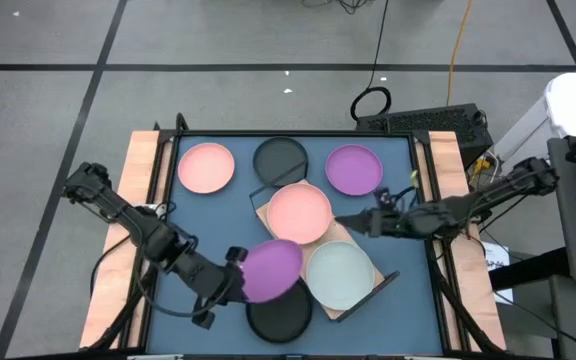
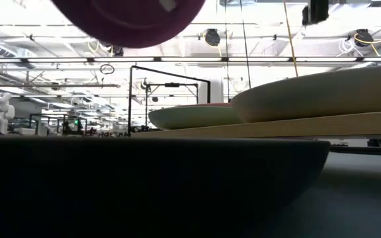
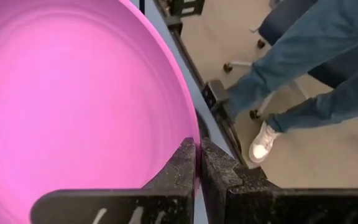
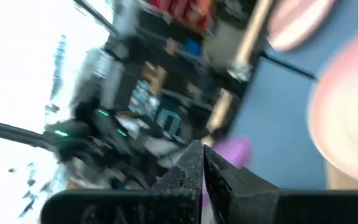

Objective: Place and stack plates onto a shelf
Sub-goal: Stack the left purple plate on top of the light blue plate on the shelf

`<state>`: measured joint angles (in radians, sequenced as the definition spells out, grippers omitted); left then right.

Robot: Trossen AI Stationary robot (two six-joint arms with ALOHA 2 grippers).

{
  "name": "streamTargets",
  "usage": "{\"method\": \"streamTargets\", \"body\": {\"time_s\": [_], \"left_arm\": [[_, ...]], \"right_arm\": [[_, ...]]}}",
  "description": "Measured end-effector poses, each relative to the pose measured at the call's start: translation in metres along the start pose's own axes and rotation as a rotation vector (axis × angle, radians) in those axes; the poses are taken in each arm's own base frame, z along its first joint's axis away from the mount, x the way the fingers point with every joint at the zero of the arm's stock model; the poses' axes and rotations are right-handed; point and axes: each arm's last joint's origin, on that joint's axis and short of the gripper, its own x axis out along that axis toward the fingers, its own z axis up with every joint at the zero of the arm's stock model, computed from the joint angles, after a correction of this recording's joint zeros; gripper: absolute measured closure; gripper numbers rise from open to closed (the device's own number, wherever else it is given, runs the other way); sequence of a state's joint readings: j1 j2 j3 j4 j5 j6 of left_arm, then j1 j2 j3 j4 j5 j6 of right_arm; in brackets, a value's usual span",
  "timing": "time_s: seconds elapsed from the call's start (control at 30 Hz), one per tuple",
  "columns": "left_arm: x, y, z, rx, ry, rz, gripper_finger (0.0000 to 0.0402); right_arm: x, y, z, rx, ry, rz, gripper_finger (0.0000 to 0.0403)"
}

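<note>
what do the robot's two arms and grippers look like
Both arms are dark, nearly black, made of slim jointed segments with bulkier joints. The left arm has black cables looping beside it near the table edge. The right arm is equally dark. The left gripper and right gripper each end in two matte black, wedge-shaped fingers with a rough texture.
</note>
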<state>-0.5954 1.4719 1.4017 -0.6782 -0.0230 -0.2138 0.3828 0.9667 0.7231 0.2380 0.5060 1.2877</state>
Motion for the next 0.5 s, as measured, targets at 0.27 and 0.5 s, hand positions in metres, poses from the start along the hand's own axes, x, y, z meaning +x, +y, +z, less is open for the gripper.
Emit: {"method": "streamTargets", "body": {"time_s": [0.27, 0.5], "left_arm": [[0.000, 0.027, 0.007, 0.111, -0.016, -0.012, 0.0394], [-0.001, 0.041, 0.011, 0.154, -0.048, 0.018, 0.0394]], "right_arm": [[-0.017, 0.009, 0.015, -0.038, -0.051, 0.042, 0.0403], [-0.021, 0.005, 0.016, -0.042, -0.035, 0.003, 0.0403]]}}
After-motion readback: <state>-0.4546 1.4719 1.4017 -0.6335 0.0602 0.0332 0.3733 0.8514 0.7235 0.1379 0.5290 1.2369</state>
